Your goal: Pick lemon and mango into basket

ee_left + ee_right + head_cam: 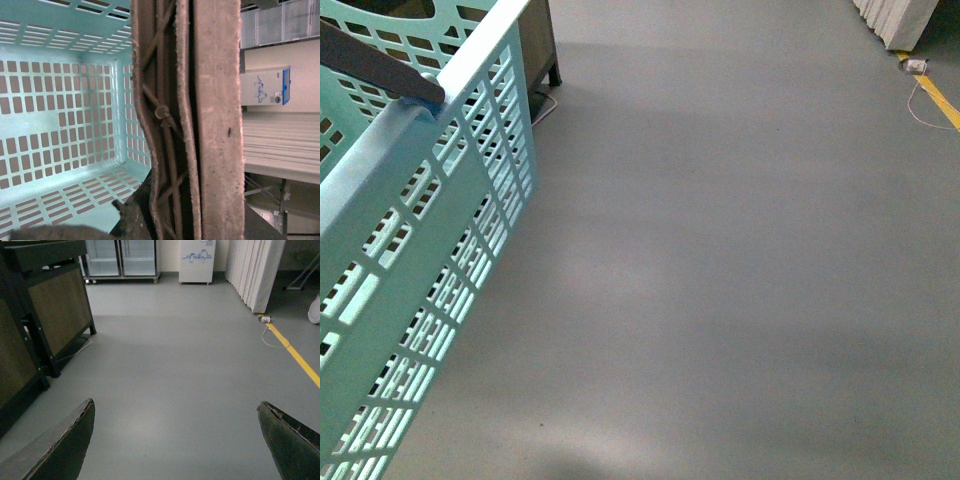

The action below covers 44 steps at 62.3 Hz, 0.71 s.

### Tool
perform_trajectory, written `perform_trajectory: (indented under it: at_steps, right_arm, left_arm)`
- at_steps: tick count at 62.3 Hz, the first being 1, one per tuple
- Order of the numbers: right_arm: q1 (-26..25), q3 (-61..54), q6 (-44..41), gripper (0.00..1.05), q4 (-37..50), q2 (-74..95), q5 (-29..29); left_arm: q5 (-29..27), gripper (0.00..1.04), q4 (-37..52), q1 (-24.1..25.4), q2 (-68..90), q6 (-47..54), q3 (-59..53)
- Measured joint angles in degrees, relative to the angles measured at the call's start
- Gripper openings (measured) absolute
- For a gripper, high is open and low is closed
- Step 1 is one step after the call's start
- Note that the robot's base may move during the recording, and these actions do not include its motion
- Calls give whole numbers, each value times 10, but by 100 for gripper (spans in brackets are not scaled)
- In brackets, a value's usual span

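Note:
The light teal basket [430, 260] with slotted sides hangs tilted at the left of the front view, above the grey floor. In the left wrist view its slotted inside [60, 110] holds nothing that I can see, and my brown gripper finger runs close past the camera. My left gripper [165, 220] is shut on the basket at its rim. My right gripper [175, 412] is open over bare floor, nothing between its fingers. The lemon and the mango are out of view.
A dark shelf unit [45, 315] stands on the left with a cable by its foot. Glass-door fridges [120, 257] and a white cabinet [197, 260] line the far wall. A white curtain [255, 270] and a yellow floor line [295, 355] lie to the right.

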Motion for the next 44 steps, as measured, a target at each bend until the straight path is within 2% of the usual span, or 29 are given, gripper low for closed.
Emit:
perform_trajectory:
  at_steps: [44]
  right_arm:
    - [0, 0, 0, 96, 0, 0, 0]
  left_arm:
    - [1, 15, 0, 0, 0, 0, 0]
